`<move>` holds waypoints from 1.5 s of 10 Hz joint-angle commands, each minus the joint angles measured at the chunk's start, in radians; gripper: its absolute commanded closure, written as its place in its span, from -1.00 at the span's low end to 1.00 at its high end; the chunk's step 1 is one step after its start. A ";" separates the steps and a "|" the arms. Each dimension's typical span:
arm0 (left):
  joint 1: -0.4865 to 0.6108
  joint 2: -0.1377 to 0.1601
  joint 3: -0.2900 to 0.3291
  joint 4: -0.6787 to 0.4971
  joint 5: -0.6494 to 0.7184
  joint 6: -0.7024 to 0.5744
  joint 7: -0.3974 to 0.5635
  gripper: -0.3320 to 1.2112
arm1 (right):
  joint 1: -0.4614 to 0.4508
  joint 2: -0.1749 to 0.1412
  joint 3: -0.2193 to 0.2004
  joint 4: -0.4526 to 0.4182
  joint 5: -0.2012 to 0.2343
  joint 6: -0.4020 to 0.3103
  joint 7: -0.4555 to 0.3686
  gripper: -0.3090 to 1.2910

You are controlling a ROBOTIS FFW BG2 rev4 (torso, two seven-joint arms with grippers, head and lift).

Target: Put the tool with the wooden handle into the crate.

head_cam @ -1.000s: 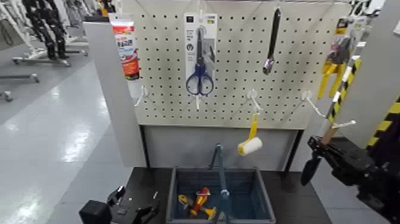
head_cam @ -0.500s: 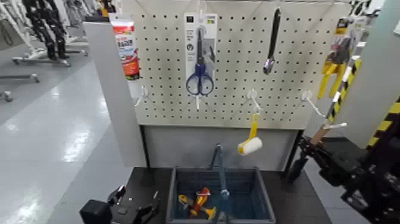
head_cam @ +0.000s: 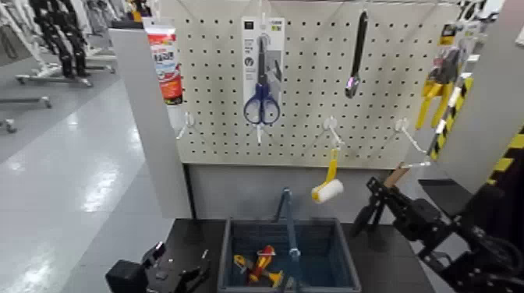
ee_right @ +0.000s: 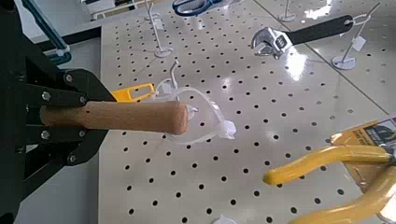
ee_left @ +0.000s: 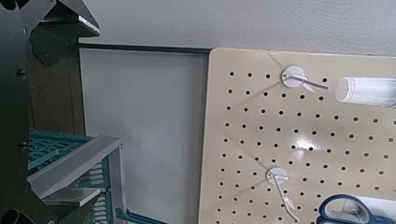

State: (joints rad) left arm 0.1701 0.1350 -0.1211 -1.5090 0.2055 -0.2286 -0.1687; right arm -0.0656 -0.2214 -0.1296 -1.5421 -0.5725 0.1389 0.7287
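Head view: the right gripper (head_cam: 380,195), right of the crate (head_cam: 288,255), has its 2 jaws closed on the trowel (head_cam: 396,174), handle above them, blade below. Beside the crate's other side, the left gripper (head_cam: 181,273) is parked.

Left wrist view: 2 hooks (ee_left: 293,77) beyond the jaws.

Right wrist view: the wooden handle (ee_right: 131,117) juts from the closed jaws.

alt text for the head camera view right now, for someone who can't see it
The robot's right hand grips a small trowel by its wooden handle, dark blade down, right of a blue-grey crate holding a red-and-yellow tool. Behind, scissors and a paint roller hang on a pegboard; the left hand waits left of the crate.
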 commanded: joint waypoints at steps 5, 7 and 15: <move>-0.004 0.000 -0.002 0.004 0.000 0.000 -0.002 -0.43 | -0.071 0.030 0.199 0.223 -0.144 -0.062 -0.014 0.92; -0.004 0.000 -0.002 0.004 0.000 0.000 -0.002 -0.43 | -0.091 0.030 0.251 0.264 -0.158 -0.039 -0.026 0.92; 0.000 0.002 0.001 0.003 0.006 -0.002 -0.003 -0.43 | -0.098 0.028 0.281 0.260 -0.098 -0.009 -0.006 -0.21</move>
State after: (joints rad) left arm 0.1697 0.1365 -0.1201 -1.5063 0.2107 -0.2302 -0.1718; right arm -0.1671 -0.1931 0.1582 -1.2781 -0.6773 0.1278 0.7211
